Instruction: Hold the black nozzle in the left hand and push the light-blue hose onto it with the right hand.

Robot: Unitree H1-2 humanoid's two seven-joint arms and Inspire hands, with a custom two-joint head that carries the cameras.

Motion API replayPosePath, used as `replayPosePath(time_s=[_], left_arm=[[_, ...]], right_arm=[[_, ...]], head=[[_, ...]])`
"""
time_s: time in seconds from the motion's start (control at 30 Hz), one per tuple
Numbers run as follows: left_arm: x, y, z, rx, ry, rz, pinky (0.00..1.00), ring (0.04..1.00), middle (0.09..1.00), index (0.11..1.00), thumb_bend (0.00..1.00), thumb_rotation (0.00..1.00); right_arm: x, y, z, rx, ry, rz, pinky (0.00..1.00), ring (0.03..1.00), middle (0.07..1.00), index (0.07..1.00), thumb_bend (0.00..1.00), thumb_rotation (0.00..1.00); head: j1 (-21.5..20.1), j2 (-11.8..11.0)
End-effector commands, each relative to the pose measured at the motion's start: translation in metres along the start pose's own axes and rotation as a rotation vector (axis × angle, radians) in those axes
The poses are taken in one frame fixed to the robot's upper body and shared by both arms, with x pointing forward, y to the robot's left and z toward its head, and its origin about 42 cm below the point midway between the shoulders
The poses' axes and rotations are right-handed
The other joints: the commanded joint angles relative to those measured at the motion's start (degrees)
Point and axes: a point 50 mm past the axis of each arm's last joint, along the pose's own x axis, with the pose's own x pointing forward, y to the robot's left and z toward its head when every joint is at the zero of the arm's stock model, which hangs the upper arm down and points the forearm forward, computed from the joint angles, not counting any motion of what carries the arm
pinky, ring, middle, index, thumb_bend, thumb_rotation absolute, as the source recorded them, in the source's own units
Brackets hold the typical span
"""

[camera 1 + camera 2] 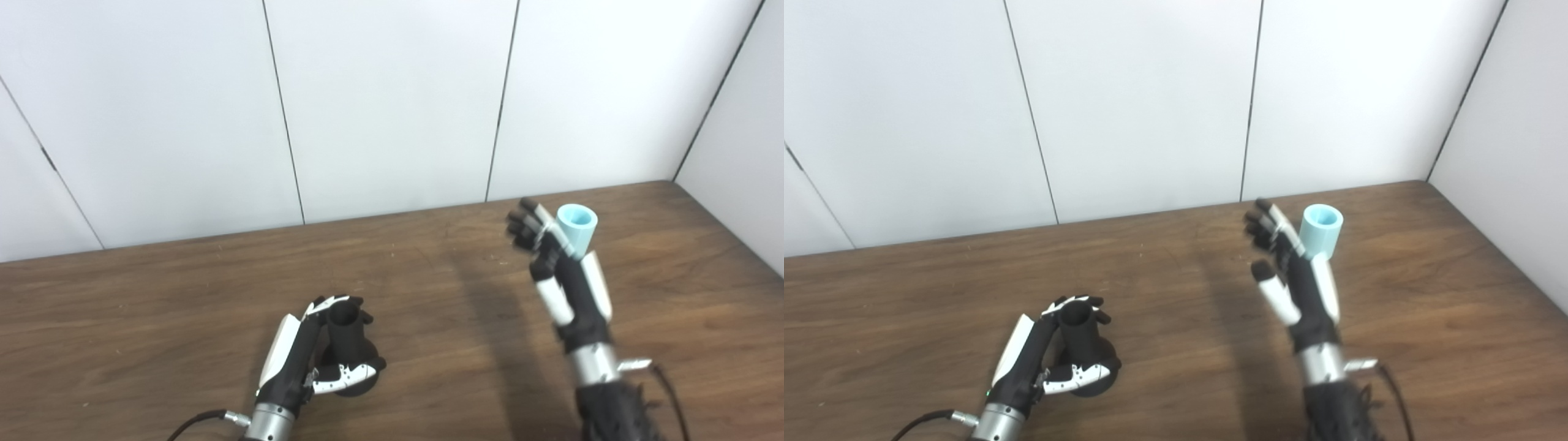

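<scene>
A black nozzle stands upright on the brown wooden table, its open mouth pointing up and its wider base on the wood. My left hand is shut on it, fingers curled round the tube and thumb across the base. At the far right a short light-blue hose stands on end. My right hand is raised just in front and left of the hose, open with fingers spread, its back toward the hose. The hose's lower part is hidden behind this hand, so I cannot tell whether they touch.
White panel walls close off the table's far edge and the right side, meeting in a corner at the back right. Bare wood lies between the two hands. A cable trails from my left wrist.
</scene>
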Motion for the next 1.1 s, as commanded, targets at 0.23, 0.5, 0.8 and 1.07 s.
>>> replayPosePath(time_s=[0.23, 0.5, 0.8, 1.07], left_arm=[[-0.037, -0.015, -0.05, 0.061, 0.139, -0.07, 1.0, 0.886, 0.782, 0.489, 0.51, 0.07], [-0.037, -0.012, -0.051, 0.07, 0.134, -0.074, 1.0, 0.886, 0.782, 0.489, 0.51, 0.07], [-0.036, -0.015, -0.051, 0.058, 0.137, -0.075, 1.0, 0.887, 0.782, 0.489, 0.51, 0.07], [-0.036, -0.015, -0.049, 0.055, 0.138, -0.074, 1.0, 0.887, 0.782, 0.489, 0.51, 0.07]], right_arm=[[0.046, -0.037, 0.038, -0.275, -0.202, 0.026, 0.72, 0.78, 0.787, 0.872, 0.86, 0.81], [0.062, -0.05, 0.043, -0.366, -0.25, 0.033, 0.71, 0.782, 0.789, 0.872, 0.86, 0.82], [0.087, -0.072, 0.048, -0.489, -0.284, 0.034, 0.72, 0.791, 0.793, 0.869, 0.86, 0.81], [0.1, -0.082, 0.047, -0.639, -0.223, 0.04, 0.75, 0.828, 0.817, 0.862, 0.9, 0.82]], head=[[0.2, 0.1], [0.3, 0.1], [0.5, 0.1], [0.6, 0.2]])
